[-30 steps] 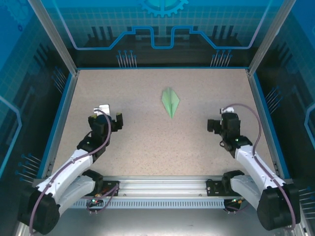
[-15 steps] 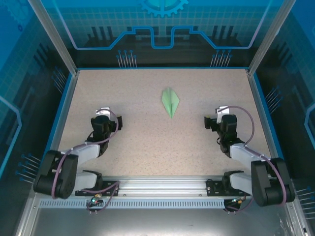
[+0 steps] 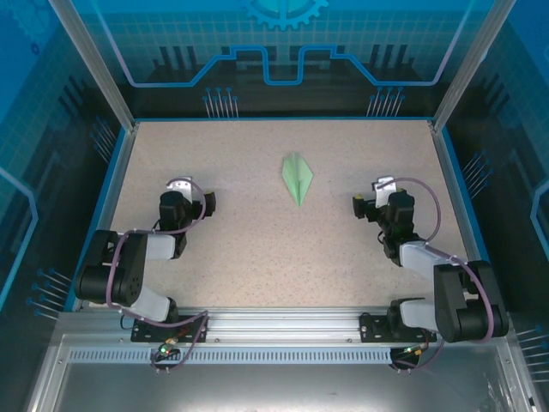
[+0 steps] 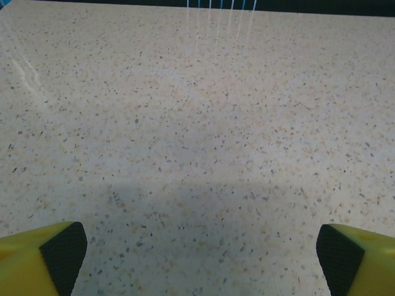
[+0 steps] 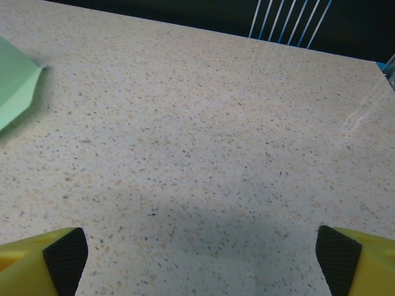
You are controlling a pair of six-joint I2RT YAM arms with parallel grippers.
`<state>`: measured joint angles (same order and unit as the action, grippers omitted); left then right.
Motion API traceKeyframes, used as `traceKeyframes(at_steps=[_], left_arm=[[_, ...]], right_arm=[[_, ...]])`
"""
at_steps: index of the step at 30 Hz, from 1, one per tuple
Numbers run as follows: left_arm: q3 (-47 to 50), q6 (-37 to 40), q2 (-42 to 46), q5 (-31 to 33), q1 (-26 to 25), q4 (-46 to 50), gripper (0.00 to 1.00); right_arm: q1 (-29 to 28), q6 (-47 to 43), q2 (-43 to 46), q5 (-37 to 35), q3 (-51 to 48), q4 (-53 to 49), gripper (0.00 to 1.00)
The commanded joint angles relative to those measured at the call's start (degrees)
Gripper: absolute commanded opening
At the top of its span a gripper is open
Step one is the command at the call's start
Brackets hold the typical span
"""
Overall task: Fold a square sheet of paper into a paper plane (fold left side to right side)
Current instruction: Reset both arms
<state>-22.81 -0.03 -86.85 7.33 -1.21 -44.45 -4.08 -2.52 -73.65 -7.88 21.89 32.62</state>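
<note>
paper plane (image 3: 297, 177) lies flat on the table (image 3: 257, 257), a little beyond the middle and slightly toward the right side, well apart from both arms. it is a narrow dart of thin, pale mint-green paper: a sharp tip points toward the arms' bases, a wider kite-like body sits behind it, and a centre crease runs along its length, with one half a shade darker than the other (layered flaps, as far as the overhead view lets one tell). nothing touches it. the tabletop is a matte beige surface flecked with fine dark and orange specks, framed by a blue rim (image 3: 101, 215). the left gripper (image 3: 190, 199) sits low over the left part of the table with its arm folded back on itself; in the left wrist view its jaws are spread wide and hold nothing, and the yellow fingers (image 4: 24, 259) with black textured pads (image 4: 62, 256) stand at opposite lower corners over bare speckled surface. the right gripper (image 3: 377, 199) mirrors it on the right side, nearer the plane but apart from it. its jaws are also spread wide and hold nothing. in the right wrist view, one crisp-edged corner of the plane (image 5: 15, 89) shows at the left edge, smooth and flat on the table.
</note>
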Motion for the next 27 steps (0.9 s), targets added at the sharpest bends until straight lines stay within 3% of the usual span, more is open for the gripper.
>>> traceKeyframes(at_steps=[1,9,13,27], left_arm=[[-0.8,-0.3,0.0,-2.4,0.6,-0.9,0.99],[-0.8,-0.2,-0.1,-2.4,0.6,-0.9,0.99],[-0.8,-0.2,-0.1,-2.4,0.6,-0.9,0.99],[-0.9,-0.2,-0.1,-2.4,0.6,-0.8,0.99]], right_arm=[[0.7,3.0,-1.3,2.7,1.4,1.5,0.99],[-0.4,0.8,-12.7,3.3,0.6,15.3,0.99],[1.3,2.4,-12.4,5.4,2.8,10.0,0.99],[0.7,1.9,-12.6,4.7,2.8,10.4,0.99]])
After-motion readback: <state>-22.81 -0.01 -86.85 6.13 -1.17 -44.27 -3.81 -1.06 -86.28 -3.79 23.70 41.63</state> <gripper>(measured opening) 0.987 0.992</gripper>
